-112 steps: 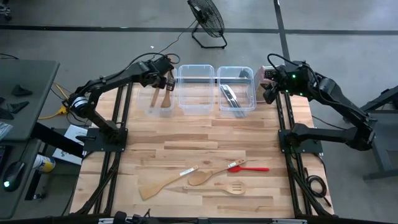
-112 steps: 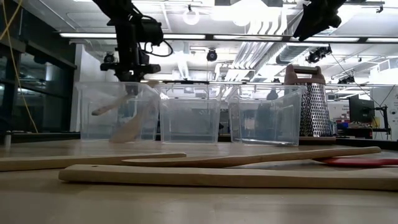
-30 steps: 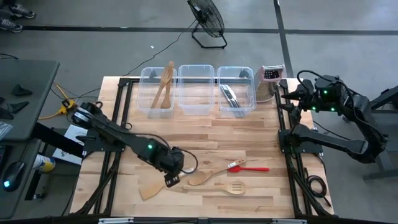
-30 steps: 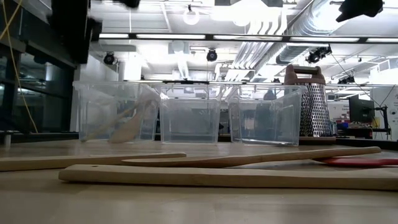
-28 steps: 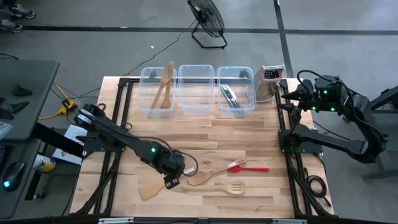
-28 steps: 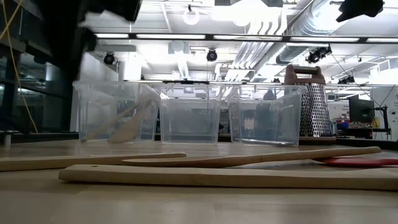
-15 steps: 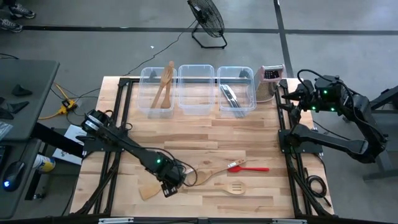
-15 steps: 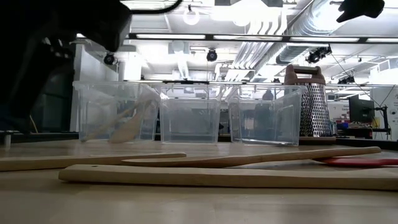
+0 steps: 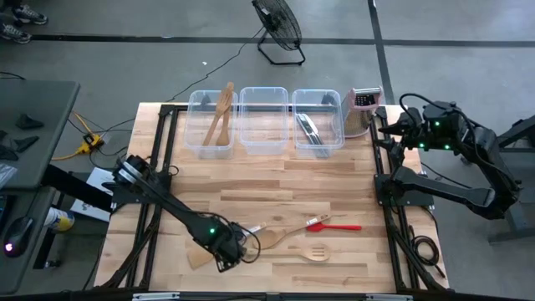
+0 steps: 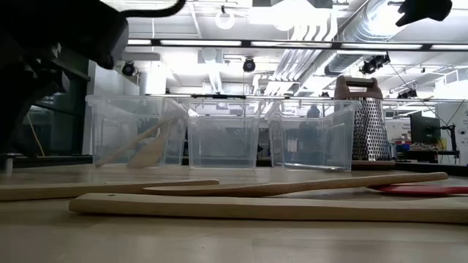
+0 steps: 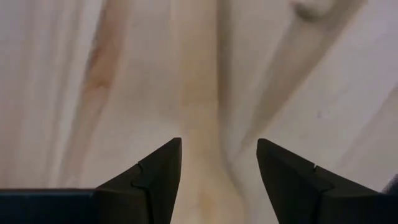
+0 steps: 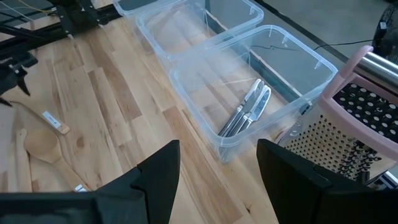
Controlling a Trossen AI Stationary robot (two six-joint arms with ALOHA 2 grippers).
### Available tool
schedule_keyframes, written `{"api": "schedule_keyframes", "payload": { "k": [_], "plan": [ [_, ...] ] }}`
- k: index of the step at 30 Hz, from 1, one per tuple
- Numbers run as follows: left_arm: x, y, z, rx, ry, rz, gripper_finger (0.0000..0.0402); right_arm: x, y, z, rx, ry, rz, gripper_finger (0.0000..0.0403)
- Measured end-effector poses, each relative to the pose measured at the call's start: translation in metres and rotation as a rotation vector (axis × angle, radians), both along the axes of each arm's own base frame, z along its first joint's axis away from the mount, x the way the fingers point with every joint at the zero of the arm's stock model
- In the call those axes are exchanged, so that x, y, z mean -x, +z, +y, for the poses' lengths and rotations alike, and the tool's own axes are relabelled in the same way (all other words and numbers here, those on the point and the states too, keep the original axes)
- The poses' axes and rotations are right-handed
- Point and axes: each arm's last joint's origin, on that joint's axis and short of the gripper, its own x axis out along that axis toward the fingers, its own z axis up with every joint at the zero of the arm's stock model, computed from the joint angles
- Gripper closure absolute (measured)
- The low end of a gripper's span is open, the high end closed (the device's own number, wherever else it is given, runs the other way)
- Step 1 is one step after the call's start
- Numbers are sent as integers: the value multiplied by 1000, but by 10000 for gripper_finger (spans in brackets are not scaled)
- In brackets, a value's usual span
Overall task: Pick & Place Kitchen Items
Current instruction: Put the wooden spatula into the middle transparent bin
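Note:
Four kitchen items lie near the table's front edge: a wooden spatula (image 9: 199,254), a wooden spoon (image 9: 272,237), a slotted wooden spatula (image 9: 308,252) and a red spatula (image 9: 336,226). My left gripper (image 9: 224,252) points straight down, low over the wooden spatula. It is open, with one finger on either side of the spatula's handle (image 11: 200,118), and I see no touch. My right gripper (image 12: 217,183) stands open and raised beside the table's far right corner (image 9: 389,127). It holds nothing.
Three clear tubs stand along the far edge. The left tub (image 9: 206,138) holds two wooden utensils, the middle tub (image 9: 263,125) shows nothing inside, and the right tub (image 12: 249,109) holds metal knives. A box grater (image 9: 361,104) stands right of the tubs. Bare wood lies mid-table.
My left gripper has come down and toward the table's near edge, and now hangs low over the wooden spatula's handle. The utensils on the table lie as before.

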Motion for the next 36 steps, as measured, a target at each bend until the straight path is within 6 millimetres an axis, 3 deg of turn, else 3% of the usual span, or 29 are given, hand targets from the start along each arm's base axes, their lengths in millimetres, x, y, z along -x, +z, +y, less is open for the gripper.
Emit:
{"api": "schedule_keyframes", "payload": {
  "k": [20,27,36],
  "plan": [
    [-7,-37,-7,-65,33,49,199,1,-1,0,9,16,22,196],
    [-8,-39,-7,-56,32,48,199,1,-2,1,13,26,32,196],
    [-9,-39,-8,-49,33,39,254,1,-2,1,16,45,32,196]
  ]
}}
